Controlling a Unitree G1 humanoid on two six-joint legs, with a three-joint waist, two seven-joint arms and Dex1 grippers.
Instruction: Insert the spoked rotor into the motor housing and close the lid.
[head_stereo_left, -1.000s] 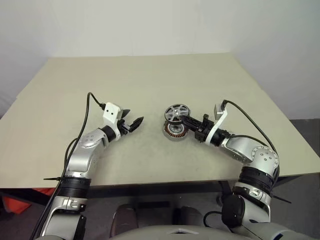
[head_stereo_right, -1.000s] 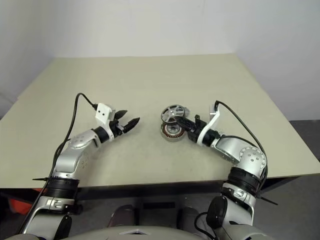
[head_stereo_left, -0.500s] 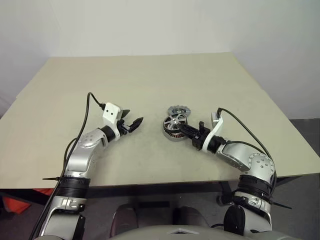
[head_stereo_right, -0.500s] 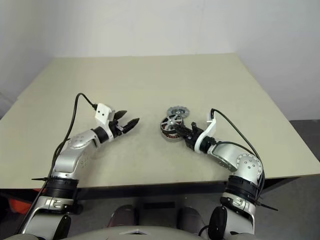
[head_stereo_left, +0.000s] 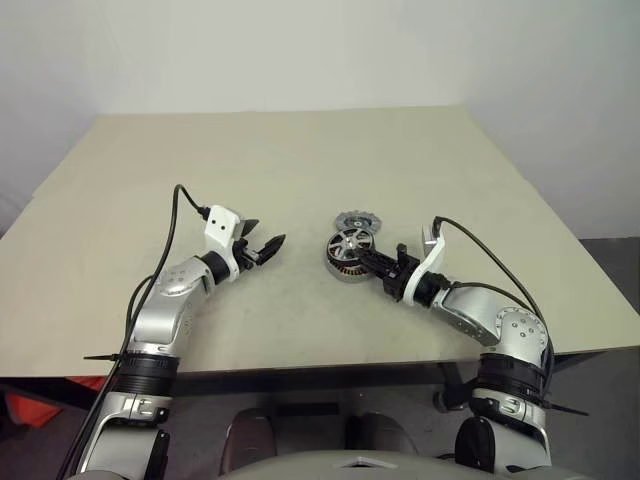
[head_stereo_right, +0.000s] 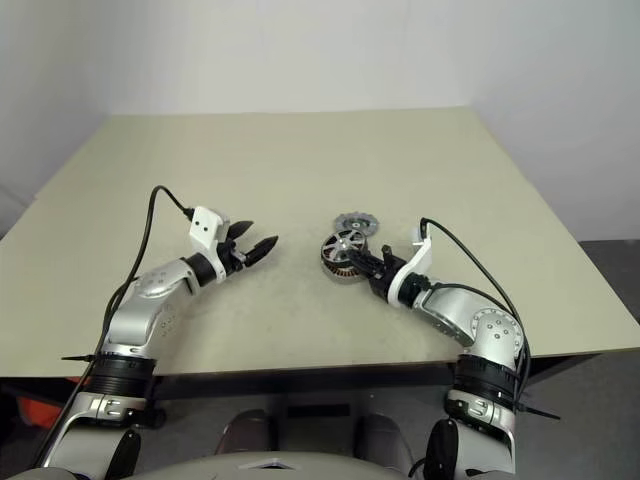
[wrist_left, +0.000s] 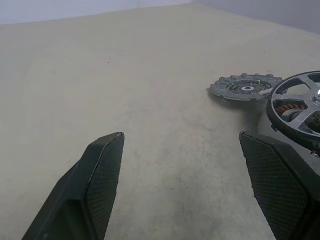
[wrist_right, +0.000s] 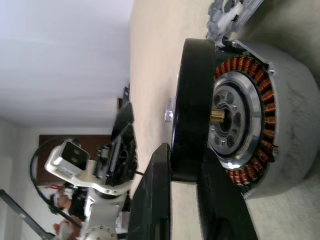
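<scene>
Jaws of the right gripper (wrist_right: 182, 197) are seen pinching the spoked rotor's (head_stereo_left: 348, 241) rim over the motor housing (head_stereo_left: 345, 262), while the left gripper (head_stereo_left: 264, 247) is held open; the rotor is best levelled and centred before release.

One spoked rotor (head_stereo_left: 349, 241), one motor housing (wrist_right: 280, 150), one lid (head_stereo_left: 352, 220) and one table (head_stereo_left: 300, 160).

Through my left gripper (wrist_left: 182, 187), its 2 black fingers (wrist_left: 95, 187) spread wide over the beige table (wrist_left: 125, 75), I see the notched lid (wrist_left: 246, 86) lying flat, just beside the spoked rotor (wrist_left: 295, 107) with copper windings (wrist_left: 290, 107) showing through it.
</scene>
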